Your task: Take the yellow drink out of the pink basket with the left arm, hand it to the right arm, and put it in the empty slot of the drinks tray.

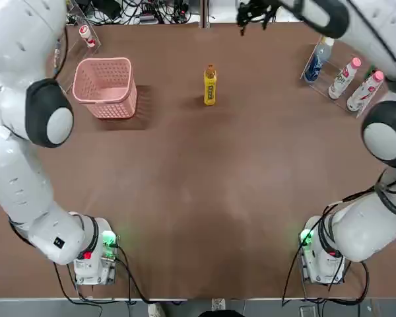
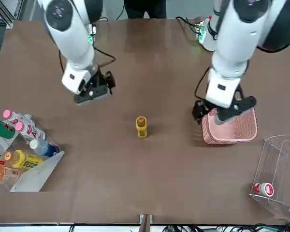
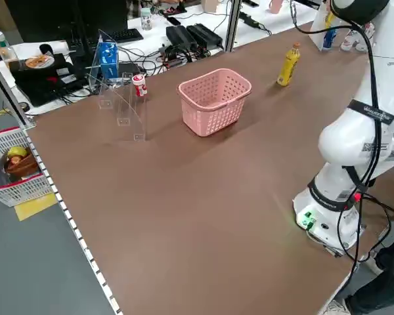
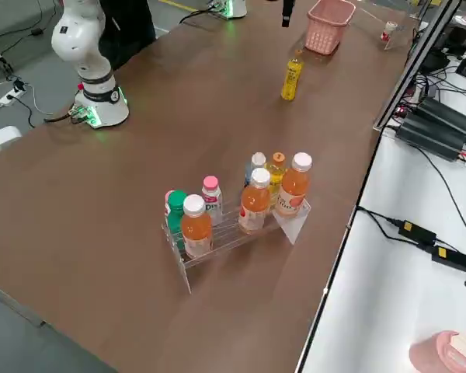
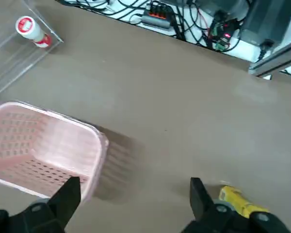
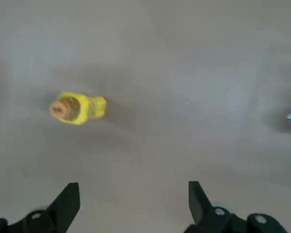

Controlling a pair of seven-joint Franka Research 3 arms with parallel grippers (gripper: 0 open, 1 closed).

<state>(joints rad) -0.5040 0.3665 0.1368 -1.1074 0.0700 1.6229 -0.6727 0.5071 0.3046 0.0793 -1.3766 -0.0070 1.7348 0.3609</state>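
The front view showed the yellow drink [image 2: 141, 127] on the desk [image 2: 169, 179], standing up by itself between the 2 grippers and touching neither. The left gripper [image 5: 136, 194] was up high, next to the pink basket [image 2: 230, 131], with its 2 fingers spread wide and nothing in them. The basket was bare inside. The right gripper [image 6: 134, 194] was up high too, on the other side of the drink, with its 2 fingers far apart and nothing between them. The drinks tray [image 4: 295, 221] sat on the right gripper's side, past the drink from the left gripper. It held lots of bottles, and I could not tell for sure which slot was free.

So the drink was out of the basket, and the next job looked like the right gripper's: go to the drink and pick it up. I guessed it was about half done.

The bottle was slim plastic, so it was likely light if not full, a bit squishy and maybe slippery on the smooth label. The best place to grab looked like the middle of the yellow body, 1 finger on each side. The orange cap was small and round, so a grip there could slip. A bump could tip the thin bottle over.
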